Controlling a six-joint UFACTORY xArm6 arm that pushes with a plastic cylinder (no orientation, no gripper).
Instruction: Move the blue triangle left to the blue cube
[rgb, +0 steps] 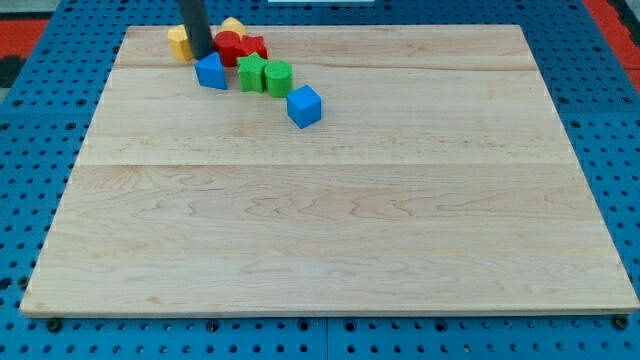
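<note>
My tip (202, 56), a bare rod holding nothing, touches the blue triangular block (211, 72) from behind; I should circle round before pushing it toward the blue cube (305, 106).

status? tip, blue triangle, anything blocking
My tip just above blue triangle, at its top edge. Blue cube lower right. Green star and green cylinder sit between them.

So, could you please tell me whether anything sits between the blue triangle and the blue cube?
Yes: the green star and green cylinder lie between the blue triangle and the blue cube. My tip is right at the triangle's upper edge, nothing between.
</note>
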